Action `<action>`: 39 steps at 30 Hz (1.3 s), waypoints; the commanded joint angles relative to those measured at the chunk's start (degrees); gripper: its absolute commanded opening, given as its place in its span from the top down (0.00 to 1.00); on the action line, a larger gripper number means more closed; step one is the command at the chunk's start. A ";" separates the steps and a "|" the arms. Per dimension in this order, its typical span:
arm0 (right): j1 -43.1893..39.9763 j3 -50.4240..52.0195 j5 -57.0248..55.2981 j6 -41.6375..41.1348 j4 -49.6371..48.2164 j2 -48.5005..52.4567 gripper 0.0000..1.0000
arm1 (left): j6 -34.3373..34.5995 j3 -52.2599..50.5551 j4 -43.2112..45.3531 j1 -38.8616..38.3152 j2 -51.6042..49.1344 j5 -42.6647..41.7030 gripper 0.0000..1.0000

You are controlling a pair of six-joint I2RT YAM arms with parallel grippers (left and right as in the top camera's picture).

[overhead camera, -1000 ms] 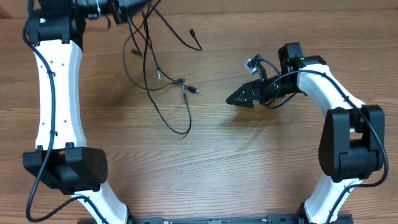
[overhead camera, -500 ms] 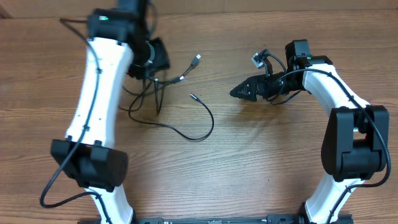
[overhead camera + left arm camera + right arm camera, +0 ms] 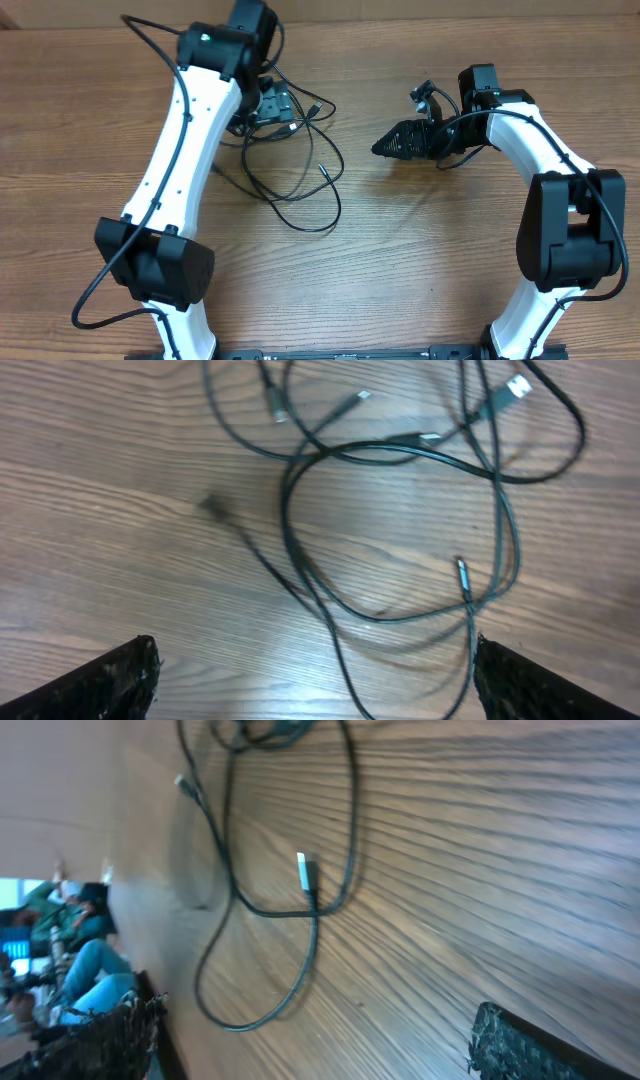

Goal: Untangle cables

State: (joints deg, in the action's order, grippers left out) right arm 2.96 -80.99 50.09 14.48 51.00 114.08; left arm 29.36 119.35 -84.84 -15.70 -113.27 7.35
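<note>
Several thin black cables [image 3: 300, 190] lie in a loose tangle on the wooden table left of centre, one loop reaching toward the middle. A silver plug tip [image 3: 322, 168] points up inside that loop. My left gripper [image 3: 280, 118] hangs over the far part of the tangle, open and holding nothing. In the left wrist view the crossed cables [image 3: 400, 455] spread beyond my left gripper [image 3: 315, 680], and one strand runs between its wide-set fingers [image 3: 110, 680]. My right gripper [image 3: 385, 148] points left, open, a short way right of the tangle. The right wrist view shows a cable loop [image 3: 300, 910] with a silver plug [image 3: 305, 872] ahead of my right gripper [image 3: 320, 1040].
The left arm [image 3: 175, 170] slants across the left side of the table from its base near the front edge. The right arm [image 3: 560, 200] stands at the right. A thicker black wire [image 3: 150, 30] arcs from the left arm at the back.
My left arm came down from high over the far edge, lowering the cables toward the table, then opened and let them go. My right gripper barely shifted.
</note>
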 commanded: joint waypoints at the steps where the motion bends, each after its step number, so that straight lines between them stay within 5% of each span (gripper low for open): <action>1: 0.35 0.00 -4.04 -2.73 -0.15 0.46 0.00 | 0.66 0.04 -0.31 3.32 0.57 1.66 0.01; 10: 12.17 0.00 -7.61 -11.04 -6.43 0.46 0.00 | 2.16 0.00 -0.44 9.11 0.55 2.32 0.00; 21: 21.62 0.00 -6.58 -35.87 -29.55 0.48 0.00 | 0.63 0.00 -0.20 9.03 0.55 3.15 0.00; 31: 22.29 0.02 -5.90 -35.69 -30.38 0.48 0.00 | 0.63 0.00 -0.20 9.03 0.55 3.15 0.00; 39: 27.71 0.02 -18.16 -37.24 -29.49 1.14 0.21 | 0.63 0.00 -0.20 8.98 0.55 3.15 0.00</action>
State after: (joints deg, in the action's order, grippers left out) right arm 27.51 -80.88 39.33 -21.58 21.63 114.08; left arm 31.09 119.33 -85.10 -6.37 -113.27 9.32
